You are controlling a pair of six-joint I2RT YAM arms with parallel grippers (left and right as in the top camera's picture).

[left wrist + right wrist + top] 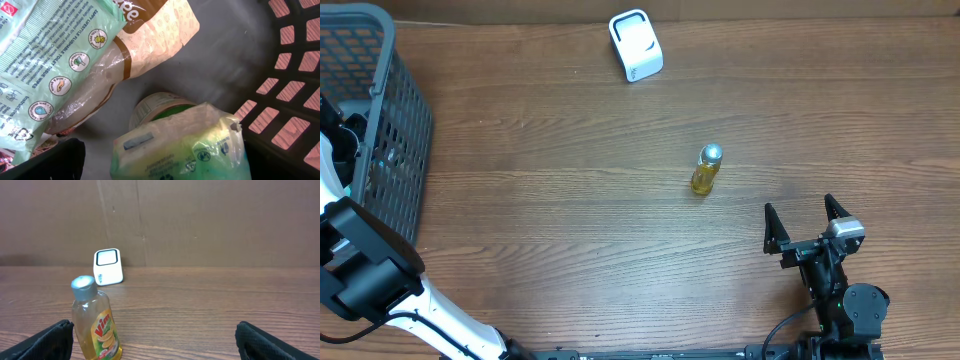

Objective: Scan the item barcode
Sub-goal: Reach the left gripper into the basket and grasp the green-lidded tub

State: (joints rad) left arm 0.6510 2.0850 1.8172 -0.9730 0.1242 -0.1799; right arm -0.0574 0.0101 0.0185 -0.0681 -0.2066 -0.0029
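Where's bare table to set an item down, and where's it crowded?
Free: wide brown wood between the grey mesh basket and the yellow dish-soap bottle; also the strip between bottle and white scanner box. Crowded: inside the basket, packed with wipes packets.

Surroundings: a basket, a table and a wall.
We see a grey plastic basket point(402, 130) with grid walls at the left edge of the overhead frame. It stands on a brown wooden table point(570, 230) whose grain runs left to right. In the right wrist view a plain brown wall point(210, 220) fills the upper half of the frame.
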